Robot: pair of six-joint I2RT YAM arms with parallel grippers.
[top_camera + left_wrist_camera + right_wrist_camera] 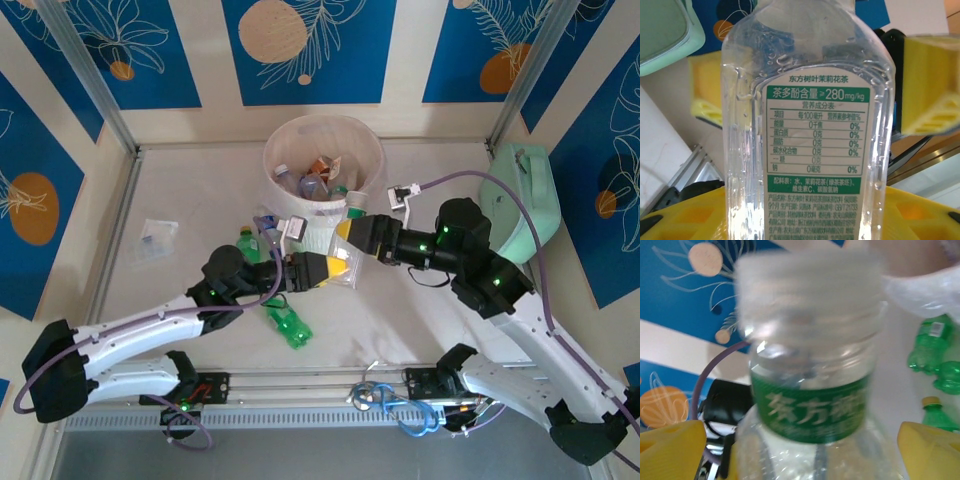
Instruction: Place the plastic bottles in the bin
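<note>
- The bin (pixel 320 120) stands at the far middle of the table, with a mint-green case (pixel 520 205) to its right and a small plastic bag (pixel 155 238) well to its left.
- One clear bottle (pixel 810 125) hangs between the grippers, just before the bin.
- Left gripper (pixel 335 268): its fingers (pixel 685 220) are closed on the bottle's lower body.
- Right gripper (pixel 345 230): its fingers (pixel 670 450) flank the capped end, and I cannot tell whether they touch it.
- Two lie on the table: a near green bottle (pixel 288 325) and a yellow-capped green bottle (pixel 247 240).
- Several bottles in the bin, too jumbled to count.

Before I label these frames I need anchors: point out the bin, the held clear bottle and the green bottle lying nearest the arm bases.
bin (pixel 330 130): top external view, far inner wall.
clear bottle (pixel 812 130): left wrist view, printed back label.
green bottle (pixel 288 325): top external view, mid body.
</note>
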